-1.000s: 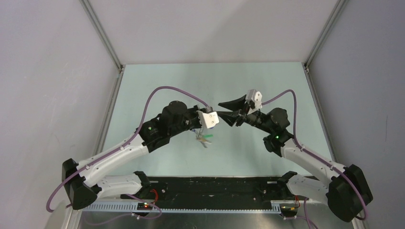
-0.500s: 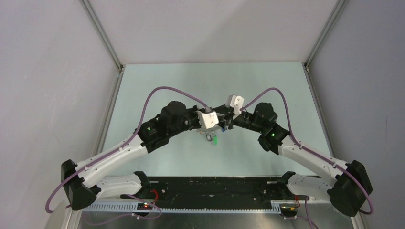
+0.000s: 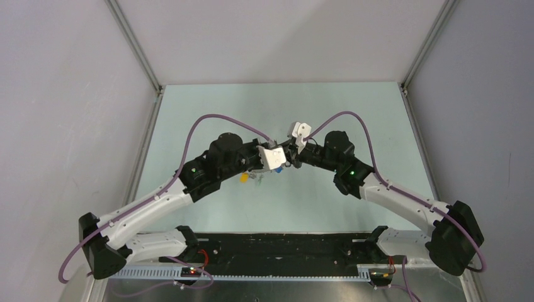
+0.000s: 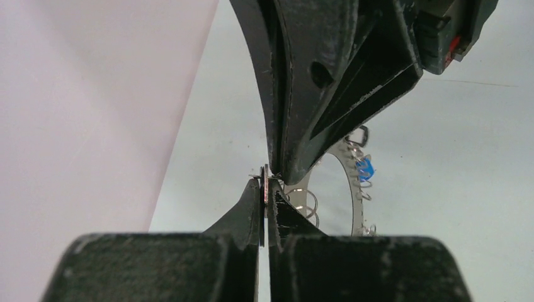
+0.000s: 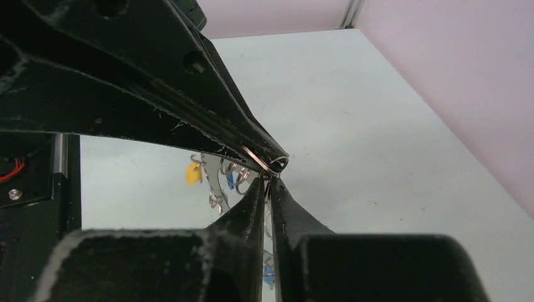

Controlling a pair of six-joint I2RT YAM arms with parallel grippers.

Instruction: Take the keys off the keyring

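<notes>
Our left gripper (image 4: pixel 264 189) is clamped on the large thin grey wire keyring (image 4: pixel 354 201). The small coloured-headed silver keys (image 4: pixel 365 168) dangle below that gripper. Our right gripper (image 5: pixel 267 185), jaws together, meets it tip-to-tip. We judge the next move is sliding one key off.

Both arms stretch forward and bend inward, the left arm (image 3: pixel 157 204) and right arm (image 3: pixel 403 201) meeting at mid-frame with elbows flared outward. The left gripper (image 4: pixel 264 184) and right gripper (image 5: pixel 267 184) stand tip to tip at an angle, each with its jaws pressed narrowly together.
</notes>
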